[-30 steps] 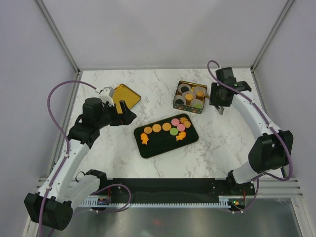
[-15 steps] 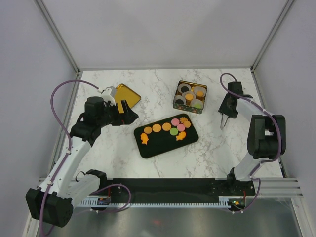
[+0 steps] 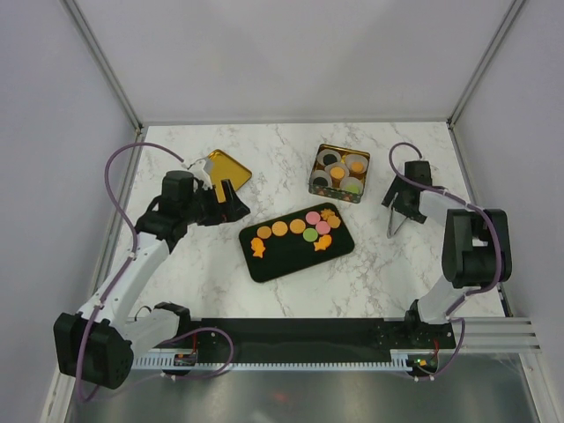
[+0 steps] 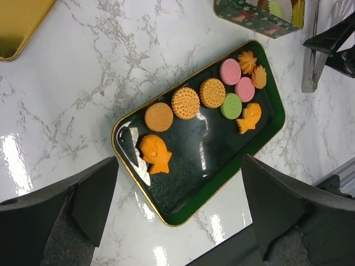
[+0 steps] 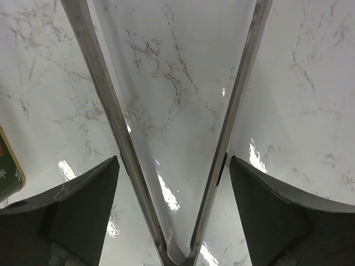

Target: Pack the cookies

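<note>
Your right gripper (image 5: 173,159) is spreading its fingers (image 5: 77,210) wide, easing their squeeze on the two arms of the metal tongs (image 5: 101,83), which are fanning out ahead of them over the marble tabletop (image 5: 310,83). Your left gripper (image 4: 178,163) is gaping wide with nothing in it. The cookies (image 4: 185,102) are lying on the black tray (image 4: 188,188) just beyond its fingertips, well apart from the right fingers.

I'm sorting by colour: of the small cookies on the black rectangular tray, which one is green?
The round green cookie in the cluster at one end of the black tray; the rest on it are orange or pink.
</note>
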You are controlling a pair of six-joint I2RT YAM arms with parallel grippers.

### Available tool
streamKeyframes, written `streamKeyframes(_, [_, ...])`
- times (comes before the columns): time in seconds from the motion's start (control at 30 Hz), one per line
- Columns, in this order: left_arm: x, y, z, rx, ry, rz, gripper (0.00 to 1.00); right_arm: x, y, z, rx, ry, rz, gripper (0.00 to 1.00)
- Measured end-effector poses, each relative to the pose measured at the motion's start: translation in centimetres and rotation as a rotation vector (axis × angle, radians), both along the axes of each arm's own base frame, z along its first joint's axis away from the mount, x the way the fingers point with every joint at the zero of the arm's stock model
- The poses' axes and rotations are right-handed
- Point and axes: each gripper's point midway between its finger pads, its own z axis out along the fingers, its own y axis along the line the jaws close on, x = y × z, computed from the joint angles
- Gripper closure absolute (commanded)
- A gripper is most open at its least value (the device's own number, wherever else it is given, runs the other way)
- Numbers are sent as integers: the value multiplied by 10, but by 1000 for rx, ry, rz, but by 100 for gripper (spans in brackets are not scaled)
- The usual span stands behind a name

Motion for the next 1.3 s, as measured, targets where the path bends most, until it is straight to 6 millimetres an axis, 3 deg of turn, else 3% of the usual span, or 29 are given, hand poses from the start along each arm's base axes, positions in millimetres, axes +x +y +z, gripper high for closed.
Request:
streamKeyframes(0.17, [5,3,-9,5,39,46,0,-19,2,4,10,-5,5,8])
streamKeyframes(0.2, [7,5,-12,10,48,69,0,-23,3,8,14,-8,8,2])
streamKeyframes(0.37, [25,25,-25,38,110,255,2,-22,13,61,10,-135,48,2])
streamKeyframes(0.47, [42,45,-31,42,146,398,7,-15,42,93,8,-218,135,7])
streamKeyframes(0.6, [73,70,-38,55,193,557,16,-9,86,119,34,-284,257,12])
streamKeyframes(0.8, [116,91,-66,112,255,704,22,-12,119,130,69,-303,353,14])
streamKeyframes(1.03, [126,119,-114,177,375,835,22,-17,130,134,101,-307,398,14])
streamKeyframes(1.23, [146,136,-128,196,402,886,24,-20,136,134,116,-301,423,14])
streamKeyframes(1.3, [158,140,-129,195,399,894,30,-21,138,134,118,-300,429,14])
